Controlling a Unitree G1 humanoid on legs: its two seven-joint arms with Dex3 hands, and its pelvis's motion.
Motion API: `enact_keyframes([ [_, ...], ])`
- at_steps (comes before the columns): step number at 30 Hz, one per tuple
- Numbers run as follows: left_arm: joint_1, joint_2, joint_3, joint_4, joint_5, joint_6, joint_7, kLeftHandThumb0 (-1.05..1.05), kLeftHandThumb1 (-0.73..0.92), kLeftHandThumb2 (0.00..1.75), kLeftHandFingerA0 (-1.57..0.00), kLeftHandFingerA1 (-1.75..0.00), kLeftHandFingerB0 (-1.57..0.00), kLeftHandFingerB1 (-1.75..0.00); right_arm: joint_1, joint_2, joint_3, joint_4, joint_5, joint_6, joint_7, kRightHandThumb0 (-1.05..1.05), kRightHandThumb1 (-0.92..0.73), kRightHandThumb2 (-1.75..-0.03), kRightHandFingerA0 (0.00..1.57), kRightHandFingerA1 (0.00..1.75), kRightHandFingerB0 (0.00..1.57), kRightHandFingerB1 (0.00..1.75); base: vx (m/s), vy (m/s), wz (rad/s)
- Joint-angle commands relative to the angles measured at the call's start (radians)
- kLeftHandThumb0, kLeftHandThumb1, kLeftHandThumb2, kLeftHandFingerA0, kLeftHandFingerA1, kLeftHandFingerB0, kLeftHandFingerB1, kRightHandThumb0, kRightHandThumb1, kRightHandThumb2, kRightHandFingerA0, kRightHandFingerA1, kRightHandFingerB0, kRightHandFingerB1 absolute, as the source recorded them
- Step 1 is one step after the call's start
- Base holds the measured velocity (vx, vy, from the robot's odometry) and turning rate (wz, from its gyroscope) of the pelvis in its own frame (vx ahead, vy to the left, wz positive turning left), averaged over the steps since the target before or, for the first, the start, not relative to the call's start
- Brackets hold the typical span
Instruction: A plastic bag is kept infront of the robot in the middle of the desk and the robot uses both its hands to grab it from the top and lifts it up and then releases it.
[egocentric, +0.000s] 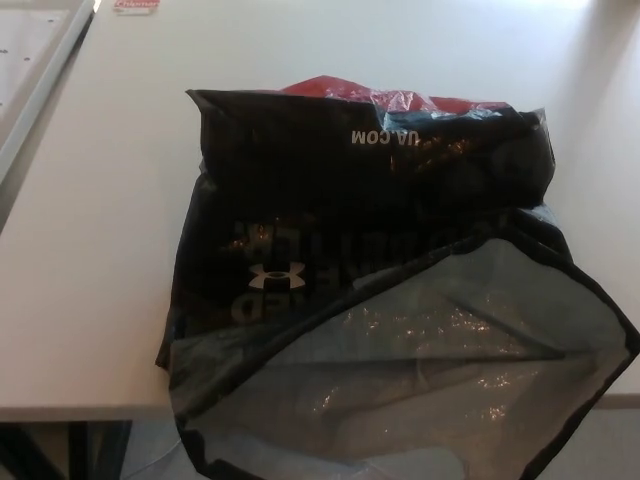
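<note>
A large black plastic bag (370, 260) with a white logo and white lettering lies on the pale desk (100, 250) in the middle of the head view. Its near end is translucent grey (450, 370) and hangs over the desk's front edge. A strip of red (380, 96) shows along the bag's far edge. Neither of my hands shows anywhere in the picture.
A small red and white item (137, 6) lies at the far left of the desk. A pale panel with a raised rim (35, 60) runs along the left side. The desk's front edge (70, 412) crosses the lower left, with dark legs below it.
</note>
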Motion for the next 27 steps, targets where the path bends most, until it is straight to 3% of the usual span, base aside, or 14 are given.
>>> enact_keyframes([
  [1, 0.165, 0.026, 0.257, -0.272, 0.304, -0.893, 0.263, -0.14, 0.62, 0.54, -0.68, -1.68, -0.32, -0.3, 0.19, 0.017, -0.142, -0.492, 0.05, -0.449, -0.098, -0.23, -0.68, -0.5, 0.65, 1.74, 0.47, 0.29, 0.0, 0.0, 0.0],
  [3, 0.168, 0.023, 0.254, -0.272, 0.282, -0.896, 0.24, -0.15, 0.63, 0.53, -0.66, -1.69, -0.32, -0.28, 0.192, 0.019, -0.142, -0.498, 0.052, -0.447, -0.095, -0.24, -0.68, -0.5, 0.66, 1.74, 0.46, 0.29, 0.0, 0.0, 0.0],
  [4, 0.168, 0.017, 0.246, -0.269, 0.233, -0.907, 0.2, -0.13, 0.59, 0.53, -0.69, -1.68, -0.33, -0.3, 0.194, 0.021, -0.142, -0.502, 0.055, -0.448, -0.092, -0.38, -0.65, -0.63, 0.79, 1.53, 0.4, 0.36, 0.0, 0.0, 0.0],
  [5, 0.164, 0.015, 0.245, -0.264, 0.219, -0.915, 0.191, -0.13, 0.59, 0.53, -0.69, -1.68, -0.33, -0.3, 0.194, 0.021, -0.142, -0.501, 0.056, -0.451, -0.09, -0.38, -0.65, -0.63, 0.79, 1.53, 0.4, 0.36, 0.0, 0.0, 0.0],
  [6, 0.15, 0.018, 0.226, -0.248, 0.162, -0.913, 0.158, -0.13, 0.59, 0.53, -0.69, -1.68, -0.32, -0.3, 0.19, 0.027, -0.139, -0.506, 0.053, -0.443, -0.094, -0.27, -0.68, -0.53, 0.61, 1.75, 0.32, 0.27, 0.0, 0.0, 0.0],
  [9, 0.161, 0.016, 0.197, -0.27, 0.091, -0.856, 0.115, -0.26, 0.63, 0.52, -0.73, -1.69, -0.29, -0.26, 0.193, 0.036, -0.14, -0.525, 0.042, -0.429, -0.1, -0.3, -0.67, -0.52, 0.58, 1.75, 0.18, 0.23, 0.0, 0.0, 0.0],
  [10, 0.173, -0.002, 0.18, -0.327, 0.007, -0.781, 0.079, -0.26, 0.6, 0.51, -0.73, -1.71, -0.3, -0.26, 0.185, 0.042, -0.146, -0.534, 0.054, -0.424, -0.1, -0.21, -0.58, -1.02, 0.85, 1.08, 0.01, 0.48, 0.0, 0.0, 0.0],
  [13, 0.152, 0.004, 0.18, -0.34, -0.056, -0.758, 0.053, -0.31, 0.59, 0.52, -0.75, -1.74, -0.29, -0.27, 0.176, 0.053, -0.146, -0.565, 0.052, -0.395, -0.103, -0.23, -0.57, -1.01, 0.85, 1.08, 0.0, 0.48, 0.0, 0.0, 0.0],
  [14, 0.137, 0.009, 0.185, -0.344, -0.067, -0.756, 0.05, -0.31, 0.58, 0.52, -0.77, -1.75, -0.29, -0.28, 0.17, 0.059, -0.145, -0.58, 0.054, -0.383, -0.102, -0.33, -0.65, -0.51, 0.6, 1.71, 0.14, 0.17, 0.0, 0.0, 0.0],
  [19, 0.091, 0.044, 0.203, -0.411, -0.048, -0.654, 0.047, -0.35, 0.56, 0.51, -0.73, -1.74, -0.25, -0.27, 0.14, 0.069, -0.148, -0.641, 0.056, -0.342, -0.095, -0.38, -0.64, -0.58, 0.54, 1.74, 0.01, 0.21, 0.0, 0.0, 0.0],
  [20, 0.065, 0.061, 0.206, -0.405, -0.035, -0.649, 0.047, -0.37, 0.56, 0.52, -0.72, -1.72, -0.24, -0.28, 0.119, 0.063, -0.152, -0.636, 0.05, -0.346, -0.097, -0.44, -0.59, -0.66, 0.72, 1.47, 0.1, 0.03, 0.0, 0.0, 0.0],
  [21, 0.047, 0.071, 0.206, -0.397, -0.031, -0.645, 0.043, -0.41, 0.56, 0.53, -0.72, -1.71, -0.24, -0.29, 0.105, 0.058, -0.158, -0.632, 0.045, -0.353, -0.098, -0.42, -0.57, -0.64, 0.71, 1.47, 0.11, 0.0, 0.0, 0.0, 0.0],
  [22, 0.025, 0.084, 0.201, -0.394, -0.035, -0.632, 0.031, -0.4, 0.56, 0.52, -0.7, -1.72, -0.24, -0.28, 0.088, 0.052, -0.165, -0.633, 0.04, -0.351, -0.099, -0.33, -0.65, -0.55, 0.54, 1.75, 0.0, 0.13, 0.0, 0.0, 0.0],
  [27, -0.054, 0.147, 0.166, -0.406, -0.089, -0.536, -0.05, -0.37, 0.51, 0.51, -0.63, -1.75, -0.27, -0.27, 0.011, 0.052, -0.178, -0.654, 0.063, -0.299, -0.089, -0.36, -0.63, -0.53, 0.53, 1.75, 0.0, 0.09, 0.0, 0.0, 0.0],
])
